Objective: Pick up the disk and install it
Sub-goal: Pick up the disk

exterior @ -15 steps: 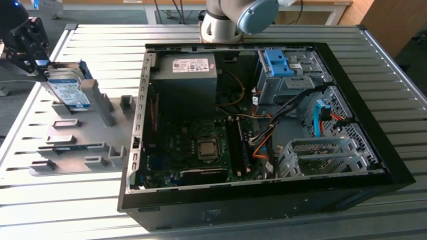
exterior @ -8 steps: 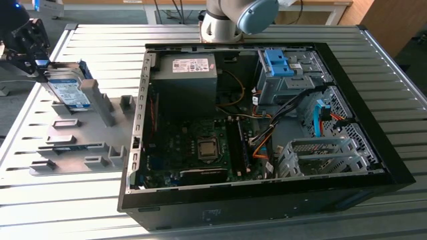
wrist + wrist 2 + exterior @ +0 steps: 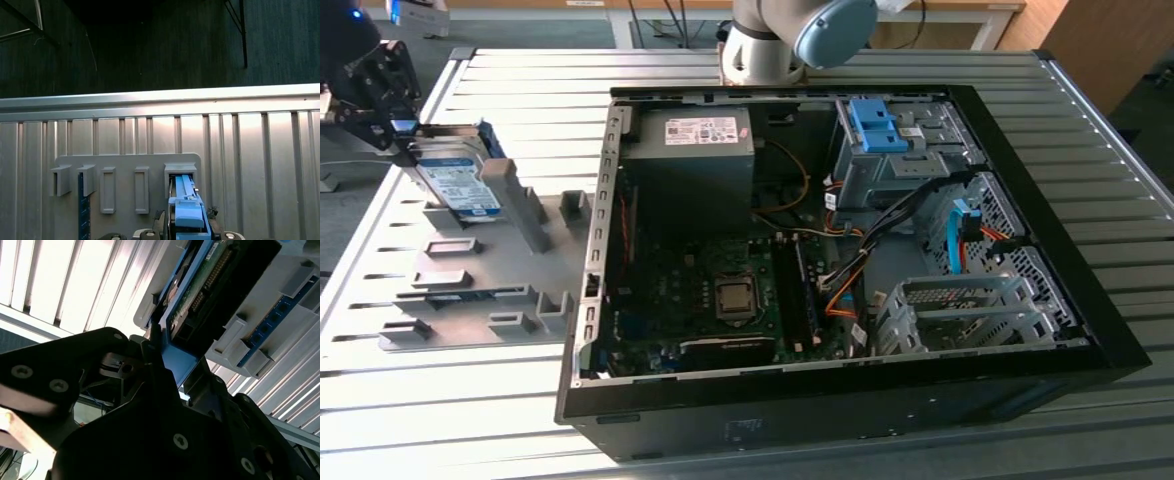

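One end effector [image 3: 403,140] grips the disk [image 3: 458,188] upright in the grey rack [image 3: 467,290].

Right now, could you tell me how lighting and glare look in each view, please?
Exterior view: even daylight, though the computer case interior sits in shadow. Second wrist view: strong glare on the table slats, the gripper dark against it. First wrist view: upper half dark, a bright band along the table edge.
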You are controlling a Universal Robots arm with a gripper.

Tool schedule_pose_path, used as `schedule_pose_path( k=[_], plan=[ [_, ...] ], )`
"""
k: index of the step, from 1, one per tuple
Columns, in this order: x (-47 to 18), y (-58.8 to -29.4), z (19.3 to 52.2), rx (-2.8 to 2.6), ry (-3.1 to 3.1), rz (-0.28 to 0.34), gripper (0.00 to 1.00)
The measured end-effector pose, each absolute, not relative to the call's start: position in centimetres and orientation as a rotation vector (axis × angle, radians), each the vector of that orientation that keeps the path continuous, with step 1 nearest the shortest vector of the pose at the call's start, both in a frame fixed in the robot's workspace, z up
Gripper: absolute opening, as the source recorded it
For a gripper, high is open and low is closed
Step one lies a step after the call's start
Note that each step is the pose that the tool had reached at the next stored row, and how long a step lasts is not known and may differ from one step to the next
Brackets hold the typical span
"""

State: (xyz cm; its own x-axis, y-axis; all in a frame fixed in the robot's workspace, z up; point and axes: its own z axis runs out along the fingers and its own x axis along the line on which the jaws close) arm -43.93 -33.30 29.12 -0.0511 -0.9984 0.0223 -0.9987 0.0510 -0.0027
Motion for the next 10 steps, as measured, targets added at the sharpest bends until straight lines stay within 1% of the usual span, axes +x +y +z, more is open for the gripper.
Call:
schedule_pose_path(
  k=[1, 2, 10],
  plan=[
    [-43.93, -33.3, 29.11, 2.154, -2.267, 0.028, 0.45],
    [-43.93, -33.3, 29.1, 2.154, -2.266, 0.028, 0.38],
    [-43.93, -33.3, 29.07, 2.153, -2.265, 0.031, 0.38]
  ],
)
